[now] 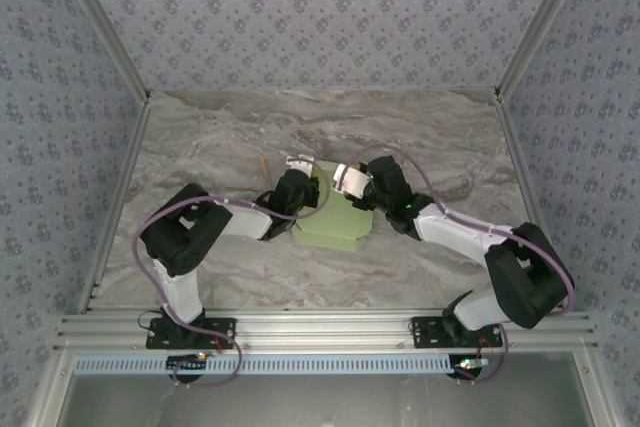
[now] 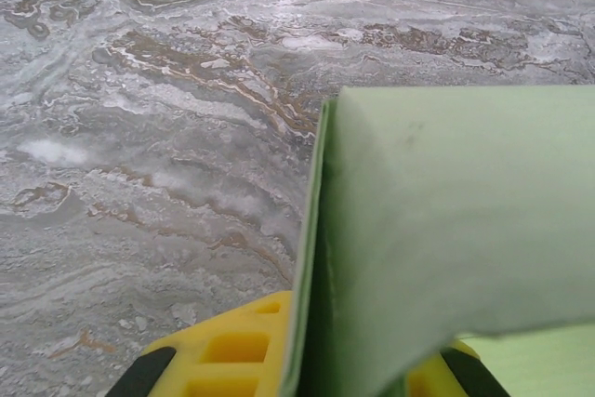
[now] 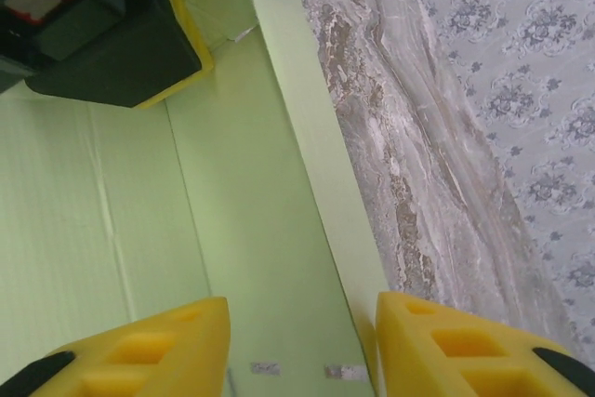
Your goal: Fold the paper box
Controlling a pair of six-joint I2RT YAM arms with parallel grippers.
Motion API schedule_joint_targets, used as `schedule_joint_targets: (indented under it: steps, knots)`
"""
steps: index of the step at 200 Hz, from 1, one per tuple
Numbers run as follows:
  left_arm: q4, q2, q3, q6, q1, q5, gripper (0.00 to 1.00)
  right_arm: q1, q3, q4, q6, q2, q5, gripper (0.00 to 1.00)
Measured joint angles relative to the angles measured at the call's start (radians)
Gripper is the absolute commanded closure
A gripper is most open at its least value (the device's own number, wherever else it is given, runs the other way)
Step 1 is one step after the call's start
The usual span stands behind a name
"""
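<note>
The paper box [image 2: 446, 230], a pale green card panel standing upright with its creased edge facing left, is clamped between the two yellow fingers [image 2: 232, 350] at the bottom of the view, above the grey-and-brown marbled surface [image 2: 139, 137].

paper box [image 1: 335, 215]: pale light green, plain, with faint paler crease lines
tabletop [image 1: 230, 147]: grey marble pattern, streaked with white and rusty-brown veins
walls [image 1: 320, 17]: grey-blue, with a repeating small floral motif in darker blue-grey
left claw [image 2: 335, 362]: bright yellow, black at the edges
right claw [image 3: 302, 341]: bright yellow, black at the outer corners
arms [image 1: 185, 237]: black with white sections
cables [image 1: 150, 217]: lilac
stick [image 1: 263, 165]: tan
rail [image 1: 320, 327]: silver
</note>
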Motion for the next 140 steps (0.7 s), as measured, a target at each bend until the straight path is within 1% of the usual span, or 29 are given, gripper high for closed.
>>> schedule_joint_targets:
  steps: [26, 46, 65, 83, 99, 118, 140]
  knots:
    - [0.012, -0.005, -0.013, 0.0, 0.0, -0.014, 0.99, -0.034, 0.01, -0.076, 0.138, -0.107, -0.043, 0.41]
    - [0.013, -0.006, -0.018, -0.001, 0.0, -0.023, 0.99, -0.077, 0.04, -0.157, 0.294, -0.194, -0.075, 0.34]
    - [0.016, -0.006, -0.021, 0.0, 0.0, -0.035, 0.99, -0.109, 0.1, -0.257, 0.497, -0.229, -0.08, 0.33]
    - [0.016, -0.008, -0.022, 0.0, -0.003, -0.043, 1.0, -0.124, 0.209, -0.385, 0.681, -0.189, -0.076, 0.34]
    - [0.023, -0.013, -0.026, 0.0, -0.008, -0.051, 1.0, -0.115, 0.295, -0.463, 0.795, -0.126, -0.076, 0.34]
    - [0.033, -0.019, -0.032, 0.0, -0.014, -0.064, 0.99, -0.103, 0.339, -0.513, 0.9, -0.054, -0.089, 0.34]
    - [0.036, -0.02, -0.032, 0.0, -0.018, -0.069, 0.99, -0.104, 0.361, -0.559, 0.98, 0.023, -0.111, 0.34]
